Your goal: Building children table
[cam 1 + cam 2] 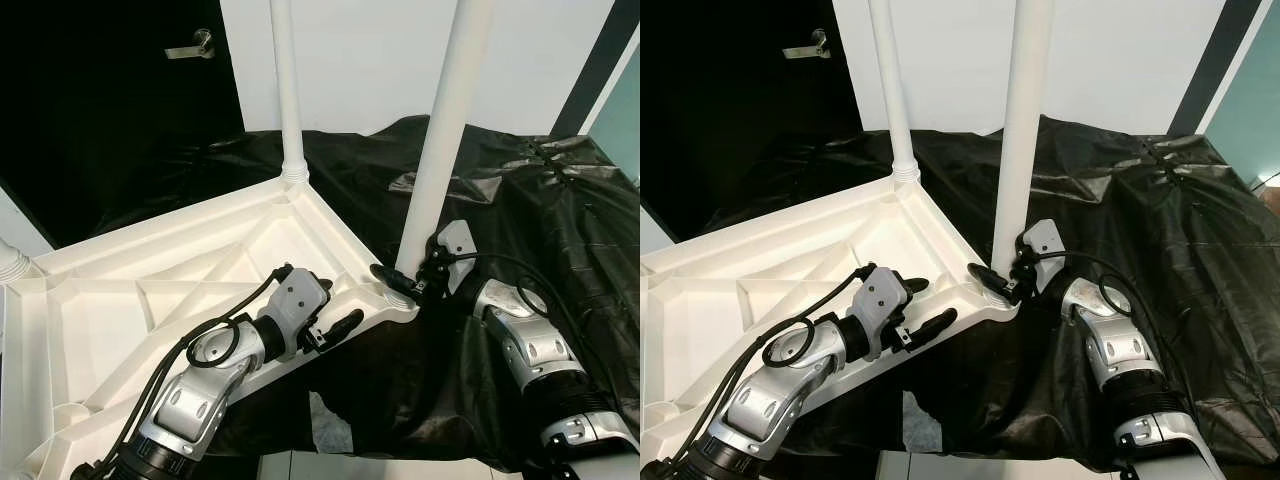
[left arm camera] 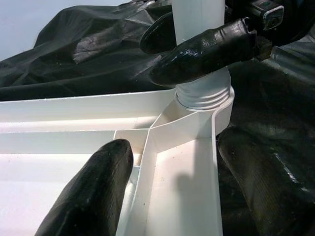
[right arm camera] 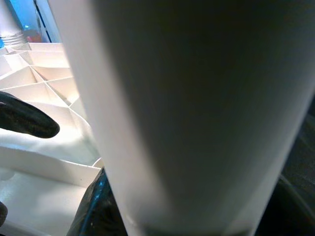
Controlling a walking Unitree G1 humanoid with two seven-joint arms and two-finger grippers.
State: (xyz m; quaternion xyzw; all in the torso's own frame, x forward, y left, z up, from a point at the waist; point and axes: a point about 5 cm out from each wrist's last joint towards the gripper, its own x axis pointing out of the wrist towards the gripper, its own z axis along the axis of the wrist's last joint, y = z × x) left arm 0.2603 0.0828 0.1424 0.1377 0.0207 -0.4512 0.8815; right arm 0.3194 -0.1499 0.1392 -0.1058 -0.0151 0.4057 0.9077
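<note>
Table leg [image 1: 440,140] between right gripper [image 1: 398,280] fingers [image 2: 206,49]

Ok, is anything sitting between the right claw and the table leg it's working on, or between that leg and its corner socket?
Nothing visible. The right claw already has its fingers around the base of the near leg, which stands upright in the corner socket of the upturned tabletop. The left claw straddles the tabletop's edge beside it.
</note>
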